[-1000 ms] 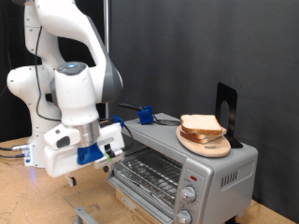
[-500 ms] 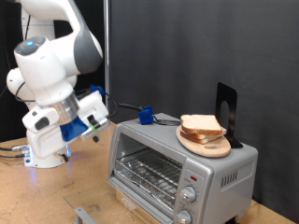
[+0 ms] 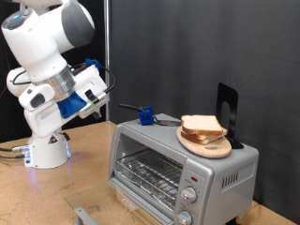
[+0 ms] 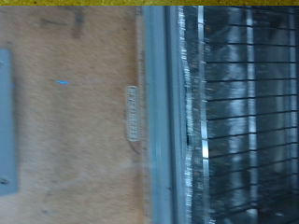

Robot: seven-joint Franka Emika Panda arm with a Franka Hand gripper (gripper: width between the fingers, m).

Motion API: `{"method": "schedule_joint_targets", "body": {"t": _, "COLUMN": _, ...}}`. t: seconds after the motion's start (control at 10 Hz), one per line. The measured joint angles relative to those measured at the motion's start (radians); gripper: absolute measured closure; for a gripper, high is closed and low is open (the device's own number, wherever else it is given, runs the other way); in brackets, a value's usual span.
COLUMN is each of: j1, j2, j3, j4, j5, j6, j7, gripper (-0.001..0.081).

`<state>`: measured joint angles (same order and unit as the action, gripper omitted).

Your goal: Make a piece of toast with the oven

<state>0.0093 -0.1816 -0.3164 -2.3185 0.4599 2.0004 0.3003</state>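
Observation:
The silver toaster oven (image 3: 183, 169) stands at the exterior view's lower right. Its wire rack (image 3: 145, 173) shows through the front, and its two knobs (image 3: 190, 197) are at the right. Two pale bread slices (image 3: 202, 126) lie stacked on a round wooden plate (image 3: 208, 147) on top of the oven. My gripper (image 3: 99, 91) hangs in the air up and to the left of the oven, apart from it and from the bread, with nothing seen in it. In the wrist view no fingers show, only the table and the oven's rack (image 4: 243, 112).
A black-handled utensil (image 3: 146, 116) with a blue block on it sits on top of the oven. A black stand (image 3: 228, 112) rises beside the plate. The robot base (image 3: 47, 150) is on the wooden table (image 3: 56, 192) at the left. A grey part (image 3: 84, 217) lies at the bottom edge.
The arm has risen and swung to the exterior view's upper left, away from the oven's front. The oven, plate and bread have not moved.

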Motion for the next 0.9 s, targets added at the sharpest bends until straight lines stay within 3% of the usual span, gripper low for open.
{"method": "schedule_joint_targets", "body": {"t": 0.2, "j1": 0.026, "j2": -0.037, "j3": 0.009, "j4": 0.000, "j5": 0.079, "j6": -0.032, "j7": -0.108, "gripper": -0.0002}}
{"method": "schedule_joint_targets", "body": {"t": 0.3, "j1": 0.040, "j2": -0.070, "j3": 0.021, "j4": -0.013, "j5": 0.098, "j6": -0.001, "j7": -0.182, "gripper": -0.0002}}
{"method": "schedule_joint_targets", "body": {"t": 0.6, "j1": 0.084, "j2": -0.197, "j3": 0.100, "j4": -0.112, "j5": 0.093, "j6": 0.268, "j7": -0.362, "gripper": -0.0002}}
{"method": "schedule_joint_targets", "body": {"t": 0.7, "j1": 0.088, "j2": -0.232, "j3": 0.132, "j4": -0.137, "j5": 0.050, "j6": 0.308, "j7": -0.397, "gripper": -0.0002}}
{"method": "schedule_joint_targets", "body": {"t": 0.9, "j1": 0.073, "j2": -0.283, "j3": 0.185, "j4": -0.145, "j5": -0.060, "j6": 0.232, "j7": -0.345, "gripper": -0.0002}}
